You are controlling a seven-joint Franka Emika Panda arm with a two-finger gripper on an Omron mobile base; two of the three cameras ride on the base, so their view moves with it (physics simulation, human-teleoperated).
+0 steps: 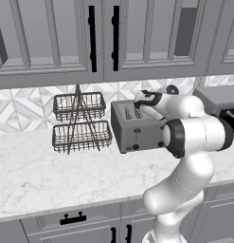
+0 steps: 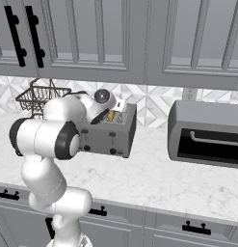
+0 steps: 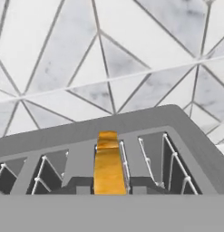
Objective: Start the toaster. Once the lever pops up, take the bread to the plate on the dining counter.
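Observation:
The grey toaster [image 1: 132,130] [image 2: 108,135] stands on the marble counter against the tiled wall, and my arm bends down over its top slots. In the hand view a golden slice of bread [image 3: 107,158] stands on edge in one of the toaster's [image 3: 140,120] middle slots. My gripper [image 3: 109,186] is shut on the bread, one dark fingertip pressed against each face of its top edge. From the right base view the bread [image 2: 111,116] shows as a small orange strip just under my hand. The plate and the dining counter are out of view.
A two-tier wire basket rack [image 1: 81,121] [image 2: 39,96] stands left of the toaster. A grey microwave-like appliance [image 2: 207,132] [image 1: 221,100] sits to its right. Grey wall cabinets [image 1: 90,38] hang low overhead. Bare marble counter [image 1: 47,173] runs in front.

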